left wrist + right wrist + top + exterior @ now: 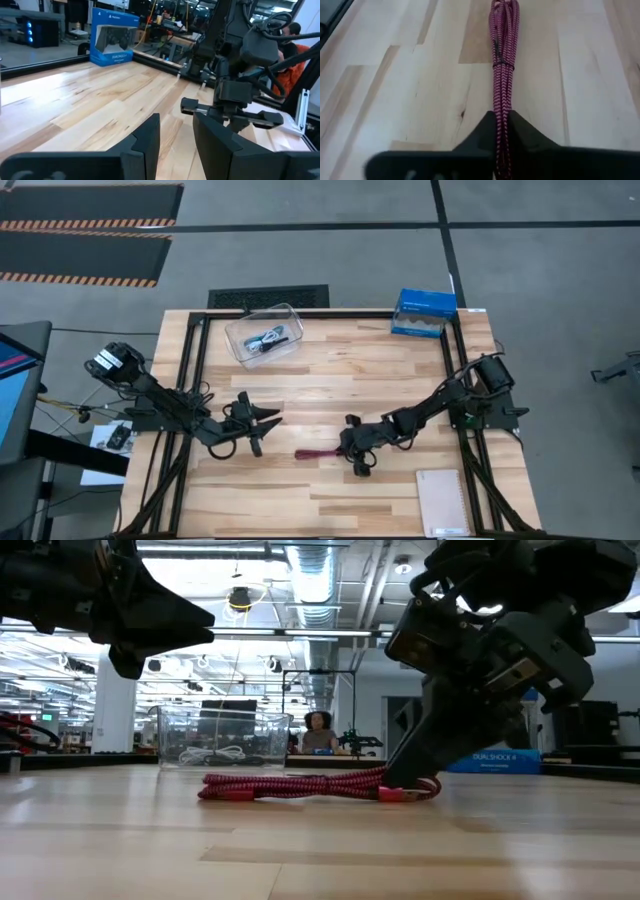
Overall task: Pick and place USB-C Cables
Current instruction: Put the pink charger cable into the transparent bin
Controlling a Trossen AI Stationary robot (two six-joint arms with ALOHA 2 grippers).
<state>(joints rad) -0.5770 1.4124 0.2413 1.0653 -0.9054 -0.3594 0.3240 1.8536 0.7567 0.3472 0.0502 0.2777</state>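
R gripper (502, 131) low, pinching maroon cable (504, 60) | L gripper (262, 423) raised, apart

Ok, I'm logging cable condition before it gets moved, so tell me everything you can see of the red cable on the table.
The red cable is a braided maroon-pink cord folded into a long, narrow bundle, cinched by a thin dark tie near its middle. It lies flat on the wooden table, stretching away from the right gripper, whose fingers are shut on one end. A red plug tip shows at that end in the low view. Nothing else touches it.
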